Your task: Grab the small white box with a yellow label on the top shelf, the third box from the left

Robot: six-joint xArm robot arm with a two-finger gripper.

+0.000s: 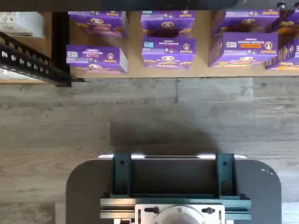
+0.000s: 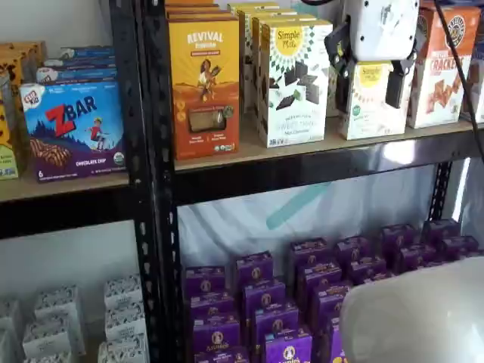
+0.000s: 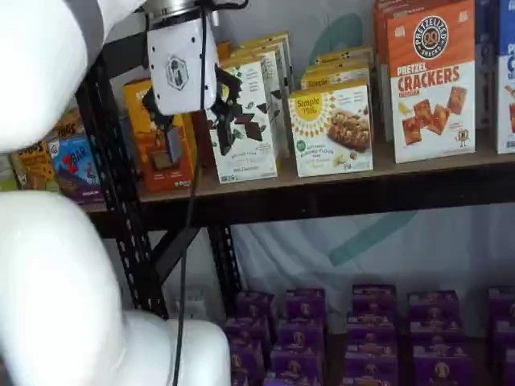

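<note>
The small white box (image 2: 370, 102) with a yellow sunburst label stands on the top shelf (image 2: 249, 153), between a taller white box and an orange-and-white cracker box. It also shows in a shelf view (image 3: 331, 129). My gripper (image 2: 368, 83) hangs in front of it, still clear of the shelf. Its white body is above and its two black fingers are apart, with the box's front showing in the gap. In a shelf view the gripper (image 3: 199, 129) appears before the taller boxes. It holds nothing. The wrist view does not show the box.
A taller white box with chocolate squares (image 2: 293, 79) and an orange Revival box (image 2: 204, 76) stand to the left. A pretzel crackers box (image 2: 439, 72) stands to the right. Purple boxes (image 2: 302, 295) fill the lower shelf. A black upright (image 2: 151, 189) stands on the left.
</note>
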